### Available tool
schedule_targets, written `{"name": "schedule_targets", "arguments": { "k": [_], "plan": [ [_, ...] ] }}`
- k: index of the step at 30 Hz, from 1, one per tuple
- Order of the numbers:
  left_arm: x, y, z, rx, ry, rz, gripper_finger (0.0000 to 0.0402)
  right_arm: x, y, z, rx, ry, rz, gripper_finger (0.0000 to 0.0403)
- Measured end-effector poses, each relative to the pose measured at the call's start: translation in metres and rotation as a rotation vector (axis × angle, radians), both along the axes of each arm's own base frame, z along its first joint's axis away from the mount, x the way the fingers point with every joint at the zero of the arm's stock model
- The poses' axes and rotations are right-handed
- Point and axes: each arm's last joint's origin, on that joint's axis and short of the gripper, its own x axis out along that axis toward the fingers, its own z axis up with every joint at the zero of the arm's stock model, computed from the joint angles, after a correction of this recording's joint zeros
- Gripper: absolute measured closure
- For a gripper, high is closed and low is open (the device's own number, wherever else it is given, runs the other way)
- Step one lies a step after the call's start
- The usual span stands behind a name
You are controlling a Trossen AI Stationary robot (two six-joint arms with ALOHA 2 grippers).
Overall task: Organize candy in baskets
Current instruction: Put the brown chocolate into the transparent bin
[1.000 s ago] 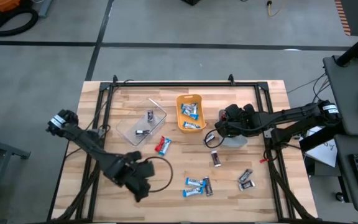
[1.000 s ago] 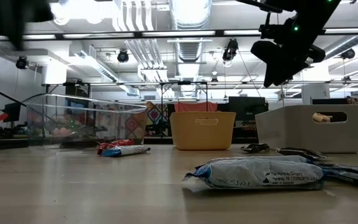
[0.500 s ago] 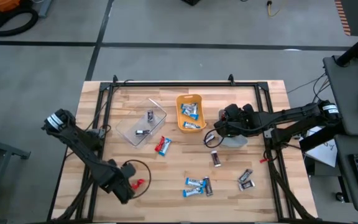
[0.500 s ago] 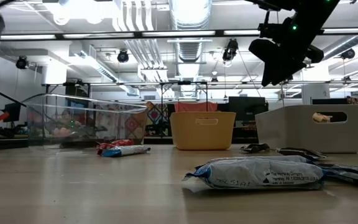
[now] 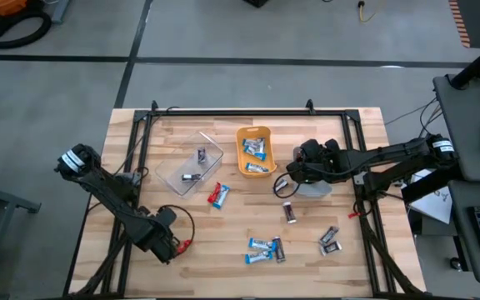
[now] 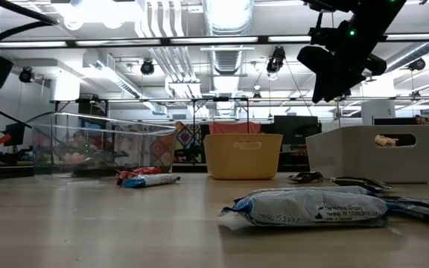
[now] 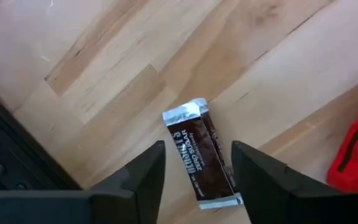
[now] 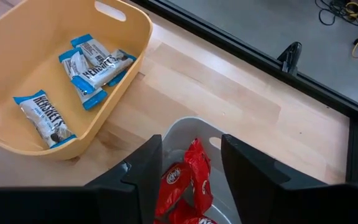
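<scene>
One dark candy bar (image 7: 202, 152) lies between the left hand's (image 7: 196, 169) spread fingers.

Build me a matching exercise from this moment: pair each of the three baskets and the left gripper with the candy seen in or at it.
Things:
1. orange basket
2. grey basket
3. clear basket
4. left gripper

Candy:
A. red wrappers only
B. one dark bar lying on the wood between open fingers
C. blue-and-white wrappers only
D. two dark wrappers

Pairs: 1-C, 2-A, 3-D, 4-B

The right gripper hovers open over the grey basket.
</scene>
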Motion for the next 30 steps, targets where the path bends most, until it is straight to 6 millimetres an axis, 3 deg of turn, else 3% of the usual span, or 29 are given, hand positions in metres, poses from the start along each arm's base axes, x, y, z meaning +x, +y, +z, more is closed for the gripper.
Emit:
{"name": "schedule_targets", "arguments": {
  "k": [6, 15, 21, 25, 30],
  "plan": [
    [-0.001, 0.001, -0.006, -0.012, -0.014, 0.039, 0.0208, 0.000, 0.000, 0.000, 0.000, -0.002, 0.000, 0.0246],
    [-0.004, 0.004, -0.025, -0.054, -0.052, 0.042, 0.0211, 0.000, 0.000, 0.000, 0.002, -0.002, 0.001, 0.0250],
    [-0.006, 0.005, -0.027, -0.056, -0.054, 0.044, 0.0215, 0.000, 0.000, 0.000, 0.002, -0.003, 0.001, 0.0246],
    [-0.005, 0.005, -0.027, -0.060, -0.058, 0.043, 0.0247, 0.000, 0.000, 0.000, 0.002, -0.004, 0.001, 0.0247],
    [-0.005, 0.005, -0.027, -0.062, -0.059, 0.042, 0.0317, 0.000, 0.000, 0.000, 0.003, -0.005, 0.002, 0.0253]
  ]
}}
